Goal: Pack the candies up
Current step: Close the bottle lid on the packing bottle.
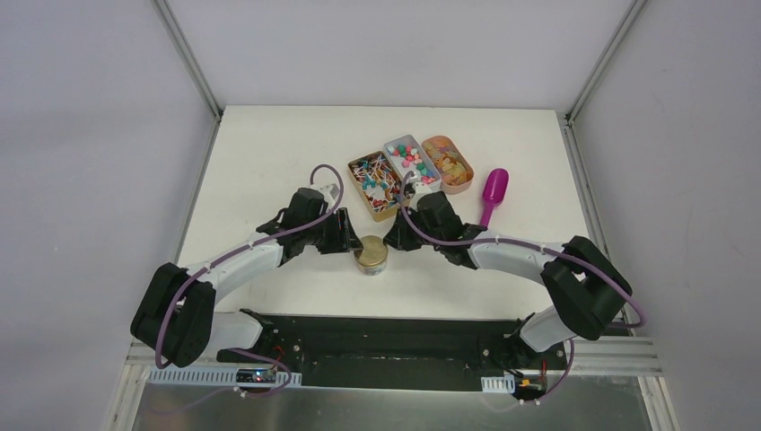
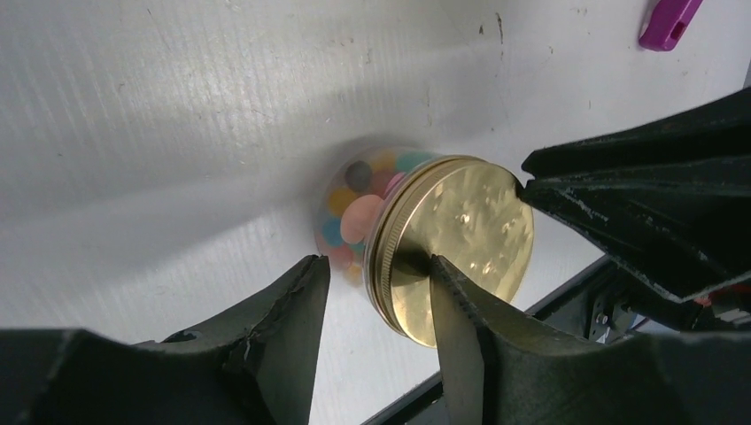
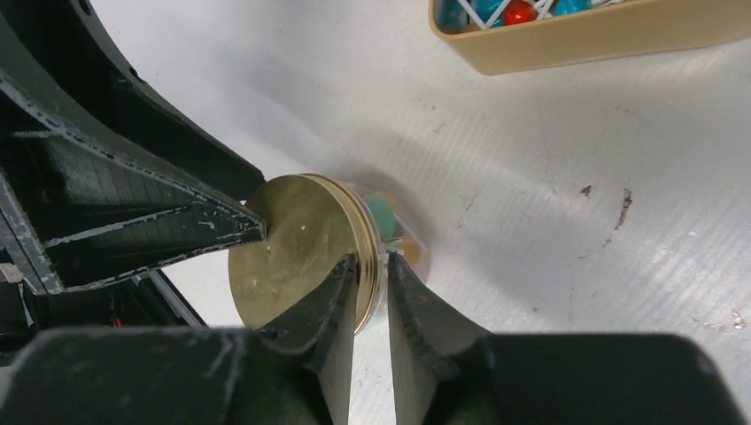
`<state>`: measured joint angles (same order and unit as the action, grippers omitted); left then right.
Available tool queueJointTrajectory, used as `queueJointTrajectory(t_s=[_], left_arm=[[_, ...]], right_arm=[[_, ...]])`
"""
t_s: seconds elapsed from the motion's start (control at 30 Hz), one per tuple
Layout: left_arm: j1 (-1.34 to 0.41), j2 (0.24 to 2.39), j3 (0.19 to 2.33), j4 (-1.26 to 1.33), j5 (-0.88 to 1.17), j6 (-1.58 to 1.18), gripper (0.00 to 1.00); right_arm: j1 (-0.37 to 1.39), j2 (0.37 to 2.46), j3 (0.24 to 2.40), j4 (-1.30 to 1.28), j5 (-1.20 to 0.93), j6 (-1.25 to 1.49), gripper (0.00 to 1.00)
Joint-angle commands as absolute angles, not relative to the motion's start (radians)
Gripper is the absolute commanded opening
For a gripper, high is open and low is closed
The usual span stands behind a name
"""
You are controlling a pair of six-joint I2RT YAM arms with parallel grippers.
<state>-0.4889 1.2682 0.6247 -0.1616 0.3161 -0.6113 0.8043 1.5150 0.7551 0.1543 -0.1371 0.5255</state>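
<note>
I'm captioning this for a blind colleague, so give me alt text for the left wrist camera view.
A clear jar with coloured dots, capped with a gold lid, stands on the white table, framed by the left gripper's parted fingers. The right gripper's tip reaches the lid's edge from the right; a magenta scoop peeks in top right.

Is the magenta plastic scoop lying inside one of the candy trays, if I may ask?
No, the magenta plastic scoop lies on the white table, beside the orange oval tray.

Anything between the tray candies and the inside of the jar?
Yes: the gold lid sits on the jar, covering its mouth. The candies in the trays cannot drop in until it comes off.
</note>
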Motion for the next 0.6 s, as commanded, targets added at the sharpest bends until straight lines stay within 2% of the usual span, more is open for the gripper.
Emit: queueJointTrajectory(t_s=[0.0, 0.17, 0.3, 0.57], left_arm=[[-0.481, 1.245, 0.620, -0.165, 0.356, -0.631, 0.46], [-0.481, 1.228, 0.616, -0.165, 0.364, -0.649, 0.46], [-0.480, 1.227, 0.608, -0.158, 0.381, -0.646, 0.46], [-0.480, 1.268, 0.617, -0.151, 0.401, -0.647, 0.43]], right_arm=[[0.730, 1.484, 0.792, 0.133, -0.215, 0.517, 0.23], [0.666, 1.433, 0.877, 0.036, -0.286, 0.497, 0.34], [0.668, 1.403, 0.865, 0.008, -0.356, 0.529, 0.44], [0.705, 1.405, 0.832, 0.012, -0.373, 0.575, 0.44]])
